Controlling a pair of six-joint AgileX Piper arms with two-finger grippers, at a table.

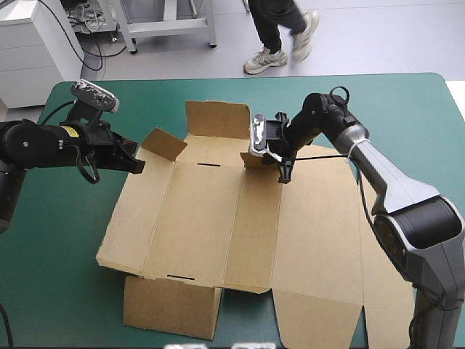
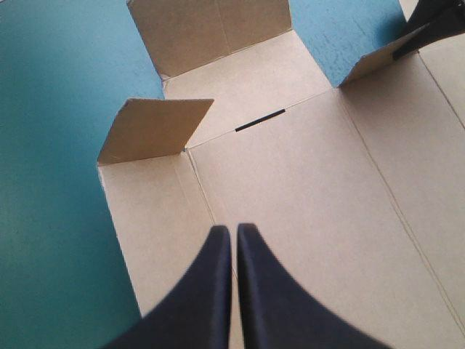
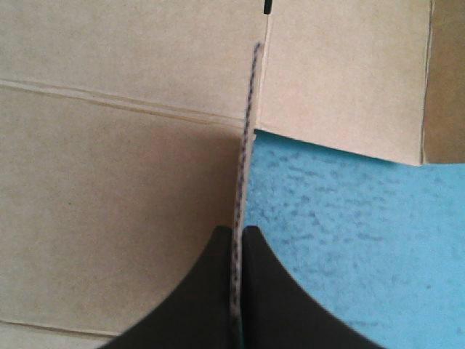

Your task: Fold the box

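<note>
Right pincer [image 3: 238, 231] pinching box [image 3: 109, 182] flap edge, left pincer [image 2: 232, 230] pressed together above box.

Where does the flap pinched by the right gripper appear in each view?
High view: the pinched flap stands at the far edge of the box, mid-table.
Left wrist view: raised, far ahead, beside the other arm's black fingers.
Right wrist view: edge-on between the fingers.
Shared landmark: the black slot in the crease.

Teal-green table cover [image 1: 429, 109]: flat, faintly textured.
</note>
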